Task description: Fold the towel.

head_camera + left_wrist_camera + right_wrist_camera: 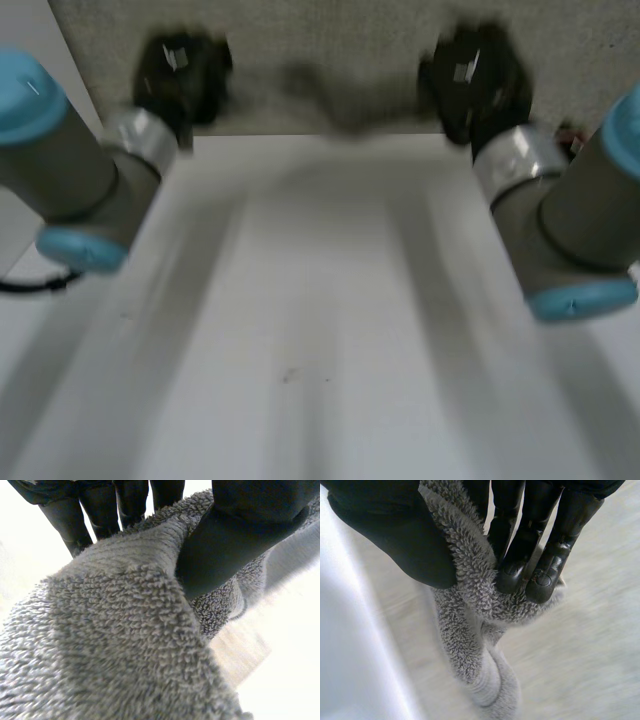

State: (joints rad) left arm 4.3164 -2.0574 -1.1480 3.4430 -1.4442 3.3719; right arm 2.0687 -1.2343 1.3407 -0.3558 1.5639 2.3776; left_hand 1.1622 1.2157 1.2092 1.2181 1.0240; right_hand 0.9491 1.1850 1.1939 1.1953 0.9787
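Observation:
The grey towel point(330, 40) hangs in the air between my hands, well above the white table point(320, 320). My left hand point(180, 70) sits at the towel's left side and my right hand point(470, 75) at its right side. In the left wrist view the thumb of the left hand point(225, 555) presses a thick fold of towel point(125, 645) against the fingers. In the right wrist view the right hand point(400, 530) pinches a towel corner point(470, 580) between thumb and fingers, and the cloth hangs below it in a narrow twist.
Both grey arms with light-blue caps reach in along the table's left and right sides. The near part of the table is bare white with a few small specks point(290, 376).

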